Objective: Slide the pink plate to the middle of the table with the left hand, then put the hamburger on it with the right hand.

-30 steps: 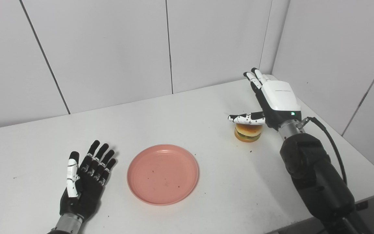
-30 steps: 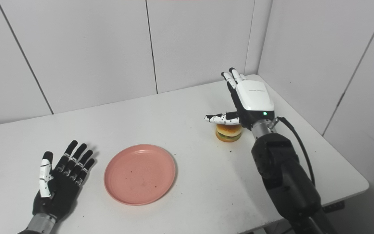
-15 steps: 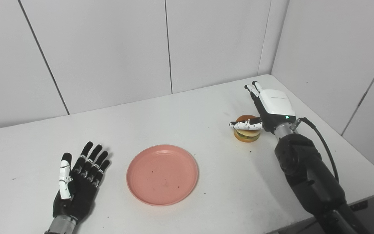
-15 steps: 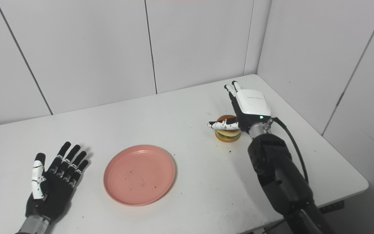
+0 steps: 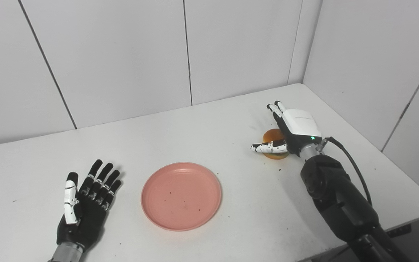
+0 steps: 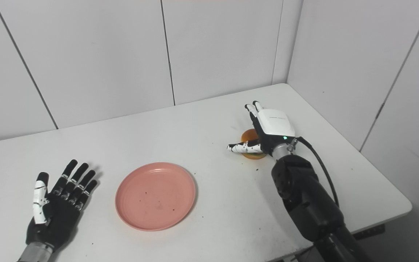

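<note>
The white table [image 5: 202, 120] is smooth, matte and flecked with dark crumbs, so little on it resists sliding. On it, near the middle, lies the pink plate [image 5: 181, 195]: round, shallow, hard-looking plastic with a raised rim and a few specks. Its low rim could let a burger dropped off-centre roll out, and a knock from a lowering hand could push the plate across the slick top.

The right hand [image 5: 291, 131], white-shelled with black undersides, is down around the hamburger [image 5: 272, 137] at the table's right side, well apart from the plate. Its fingers reach past the far side and the spotted thumb [image 5: 268, 147] crosses the near side. The hand looks spread and not yet closed, though contact is hidden behind the palm. The main risk, as I judge it, is here: the burger is a small, rounded stack with a glossy orange bun and a green layer, and a squeeze set too high could slip off the dome or shear the layers.

The left hand [image 5: 84, 206], black with 1 white-striped thumb, rests flat beside the plate, fingers apart, holding nothing.
</note>
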